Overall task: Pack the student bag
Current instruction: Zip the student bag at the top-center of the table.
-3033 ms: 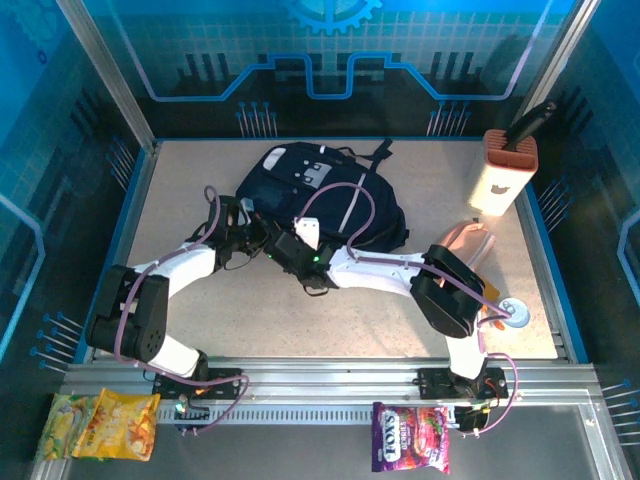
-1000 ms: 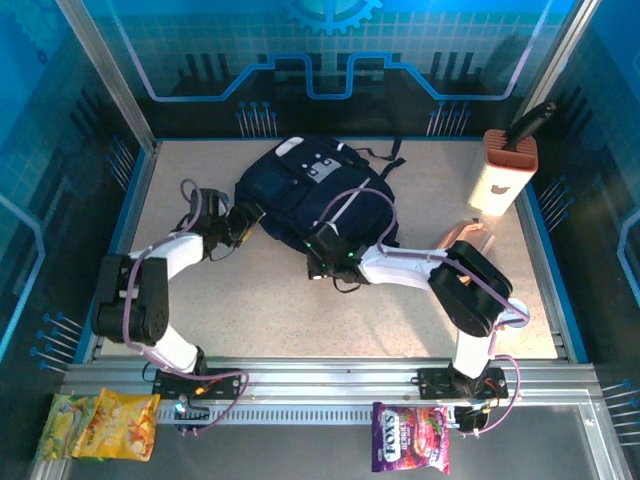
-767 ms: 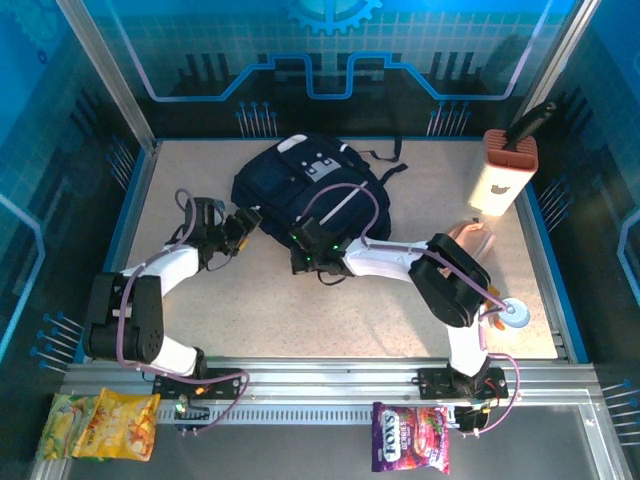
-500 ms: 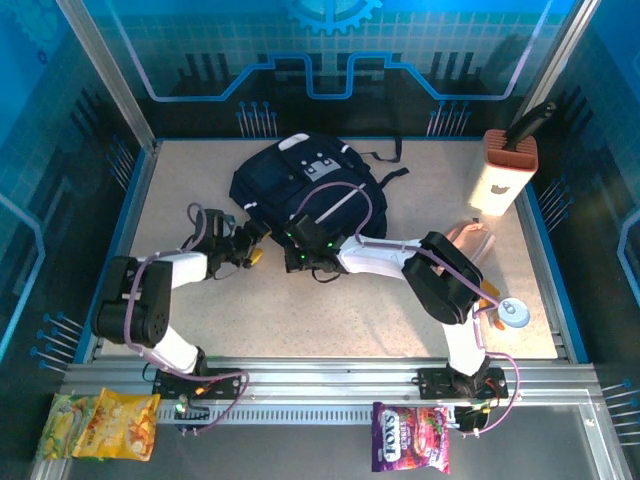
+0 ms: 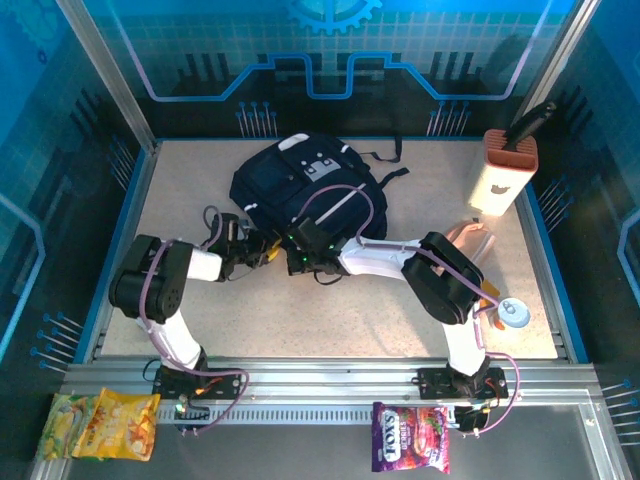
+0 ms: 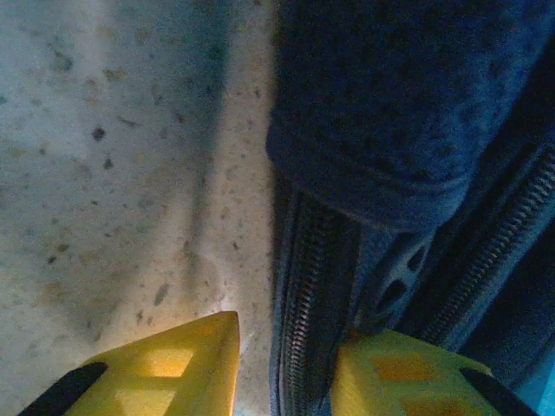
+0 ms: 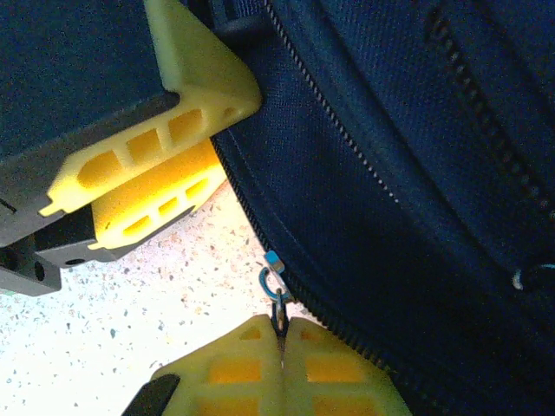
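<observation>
The student bag (image 5: 300,180), dark navy with grey-white patches, lies at the back middle of the table. My right gripper (image 7: 279,334) is shut on the small metal zipper pull (image 7: 276,286) at the bag's (image 7: 416,173) near edge, and sits at that edge in the top view (image 5: 292,252). My left gripper (image 6: 290,368) is open, and a zipper seam of the bag (image 6: 390,113) runs between its yellow fingers (image 6: 173,364), with bare table beside one finger. It sits just left of the right one (image 5: 266,250). Its fingers (image 7: 195,78) also show in the right wrist view.
A white and orange holder (image 5: 503,170) with a dark handle stands at the back right. A pink item (image 5: 470,238) and a round pale blue thing (image 5: 516,314) lie at the right. Snack packets (image 5: 100,425) (image 5: 410,436) lie outside the near rail.
The bag was turned and shifted towards the back left. The right gripper came down at its near edge. The left gripper came down, ending close beside the right gripper.
</observation>
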You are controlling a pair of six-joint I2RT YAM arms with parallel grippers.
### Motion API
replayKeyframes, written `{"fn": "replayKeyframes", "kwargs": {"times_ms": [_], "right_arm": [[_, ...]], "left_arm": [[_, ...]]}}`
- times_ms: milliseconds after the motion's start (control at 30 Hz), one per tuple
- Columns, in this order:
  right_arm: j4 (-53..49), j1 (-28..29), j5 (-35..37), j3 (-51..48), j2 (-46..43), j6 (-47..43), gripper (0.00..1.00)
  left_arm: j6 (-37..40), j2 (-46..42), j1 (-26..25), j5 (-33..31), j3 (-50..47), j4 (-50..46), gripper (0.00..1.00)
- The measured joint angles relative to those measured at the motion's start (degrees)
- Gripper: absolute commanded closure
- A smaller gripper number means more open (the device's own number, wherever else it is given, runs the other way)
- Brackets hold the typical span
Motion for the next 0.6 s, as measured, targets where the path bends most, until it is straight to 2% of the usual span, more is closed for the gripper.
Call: {"fn": "replayKeyframes", "kwargs": {"times_ms": [200, 467, 600], "right_arm": [[-3.4, 0.0, 5.3, -3.7, -4.4, -0.1, 1.00], [-10.7, -1.1, 17.3, -15.1, -17.5, 0.9, 1.00], [-13.4, -3.9, 18.9, -16.2, -19.1, 1.9, 1.00]], "left_arm": [[0.7, 0.3, -0.1, 0.0, 1.1, -0.6, 0.99], [3.3, 0.0, -0.1, -0.5, 2.9, -4.6, 1.00], [4.4, -0.2, -0.1, -0.5, 3.3, -5.8, 1.00]]}}
